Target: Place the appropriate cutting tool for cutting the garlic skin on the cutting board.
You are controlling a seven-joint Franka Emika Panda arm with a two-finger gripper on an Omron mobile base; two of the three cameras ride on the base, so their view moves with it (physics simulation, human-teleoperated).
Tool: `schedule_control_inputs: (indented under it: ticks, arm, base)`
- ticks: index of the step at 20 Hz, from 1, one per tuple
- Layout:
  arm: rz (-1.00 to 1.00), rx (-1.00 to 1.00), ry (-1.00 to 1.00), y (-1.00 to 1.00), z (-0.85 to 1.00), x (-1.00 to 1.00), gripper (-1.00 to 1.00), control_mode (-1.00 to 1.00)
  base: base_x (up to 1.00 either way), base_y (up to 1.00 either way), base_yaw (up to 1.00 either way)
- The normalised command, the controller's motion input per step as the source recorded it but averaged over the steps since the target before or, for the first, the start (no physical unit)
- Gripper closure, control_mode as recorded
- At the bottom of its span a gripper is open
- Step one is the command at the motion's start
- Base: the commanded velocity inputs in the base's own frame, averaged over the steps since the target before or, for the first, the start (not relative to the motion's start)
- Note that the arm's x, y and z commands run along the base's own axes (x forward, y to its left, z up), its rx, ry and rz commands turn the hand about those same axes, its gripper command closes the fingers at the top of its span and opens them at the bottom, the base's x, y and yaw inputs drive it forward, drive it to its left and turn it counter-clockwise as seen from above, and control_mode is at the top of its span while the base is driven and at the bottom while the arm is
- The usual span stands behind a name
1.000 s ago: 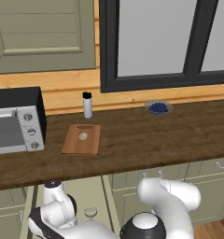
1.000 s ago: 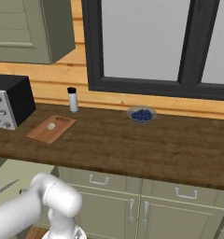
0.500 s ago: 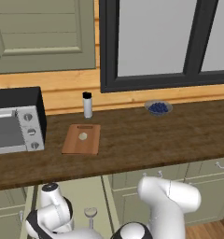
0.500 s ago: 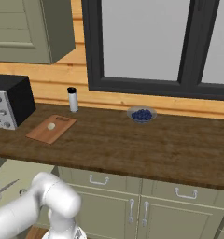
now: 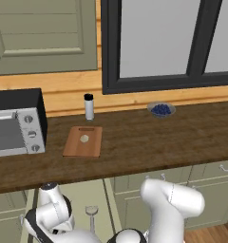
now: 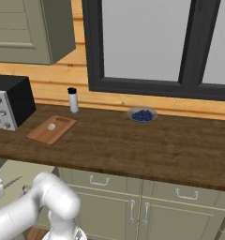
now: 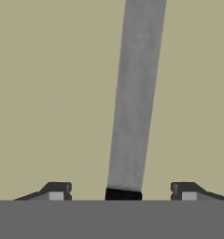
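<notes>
In the hand view, the cutting tool (image 7: 132, 93) lies on an olive drawer floor, its long grey blade running up and away and its black handle starting at the bottom. My gripper (image 7: 122, 191) is open, one fingertip on each side of the handle's start with a gap on both sides. The arm bends down below the counter's front edge at the left. On the counter rests the reddish-brown cutting board (image 5: 82, 144) (image 6: 44, 135), and the small pale garlic (image 5: 84, 138) (image 6: 51, 127) sits on it.
A toaster oven (image 5: 16, 123) (image 6: 6, 101) stands left of the board and a small shaker bottle (image 5: 89, 107) (image 6: 73, 100) behind it. A bowl of blueberries (image 5: 161, 109) (image 6: 142, 114) sits near the window. A short silver round-headed utensil (image 5: 91, 211) lies below the counter edge.
The arm's wrist has stayed at about the same height below the counter edge. Nothing on the counter has moved.
</notes>
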Motion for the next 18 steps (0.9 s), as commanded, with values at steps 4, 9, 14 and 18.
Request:
schedule_control_inputs:
  ticks: [4, 9, 14, 18]
  arm:
    - [-0.04, 0.0, -0.04, 0.0, -0.09, -0.01, 1.0, -1.0]
    - [-0.1, 0.0, -0.02, -0.03, 0.0, -0.11, 1.0, -1.0]
    - [-0.18, 0.0, -0.04, -0.24, 0.4, -0.16, 1.0, -1.0]
    - [-0.25, 0.0, -0.11, -0.39, 1.0, -0.56, 1.0, -1.0]
  base:
    - [0.0, 0.0, 0.0]
    - [0.0, 0.0, 0.0]
    - [0.0, 0.0, 0.0]
    - [0.0, 0.0, 0.0]
